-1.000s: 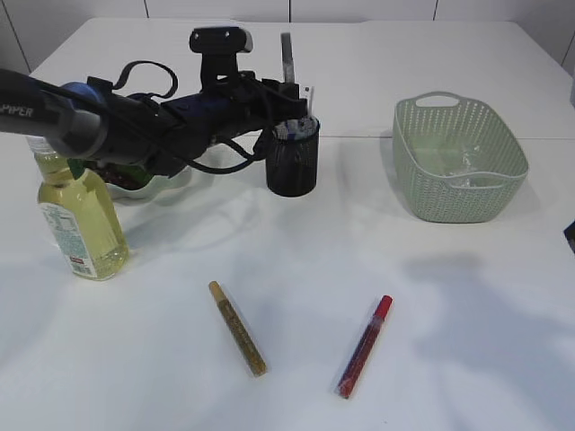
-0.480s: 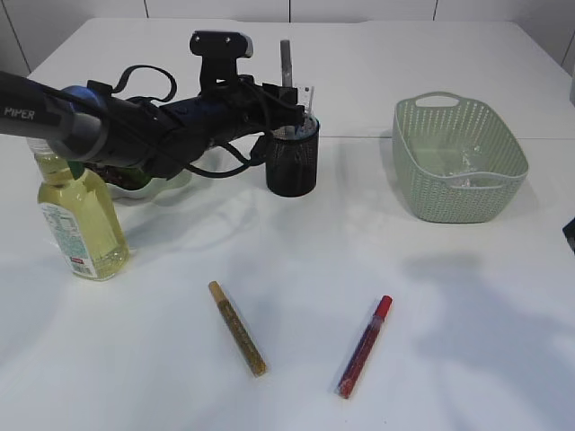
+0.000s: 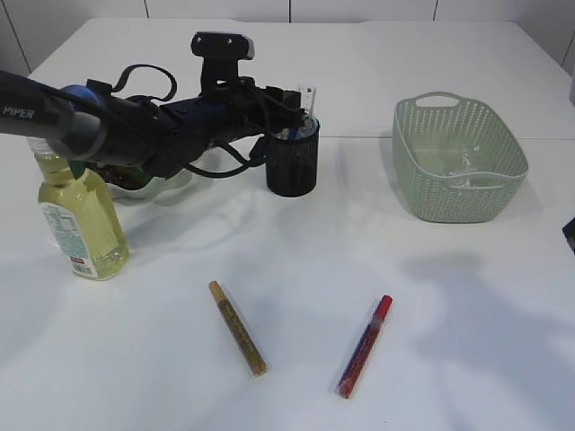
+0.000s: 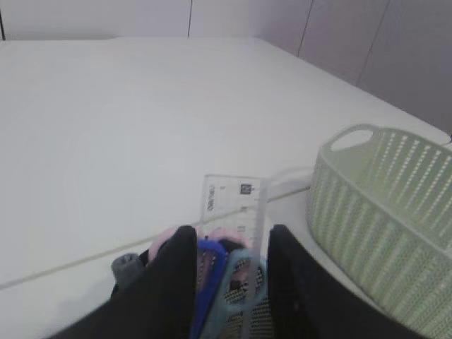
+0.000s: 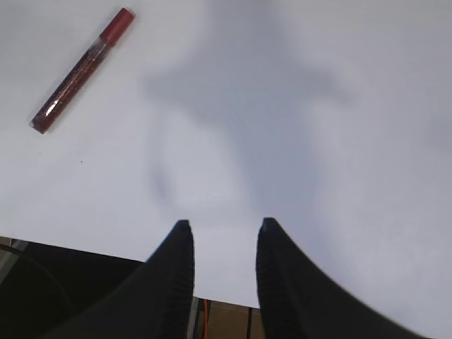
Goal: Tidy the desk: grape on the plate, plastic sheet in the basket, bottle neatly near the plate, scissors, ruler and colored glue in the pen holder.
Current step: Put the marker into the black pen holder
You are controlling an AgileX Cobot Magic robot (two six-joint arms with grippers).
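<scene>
Scissors (image 4: 226,279) sit in the pen holder (image 3: 293,162), upper centre, between the left gripper's (image 4: 227,263) parted fingers; release looks done. Next: withdraw, then fetch glue sticks (image 3: 364,346).

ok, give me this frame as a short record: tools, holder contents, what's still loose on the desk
left tool: over the holder, open, scissors between its fingers
right tool: open, empty, above bare table
holder contents: scissors, ruler
loose: gold glue, red glue
basket: clear sheet inside
bottle: upright, front of the plate
grape: hidden by left arm, cannot tell
</scene>
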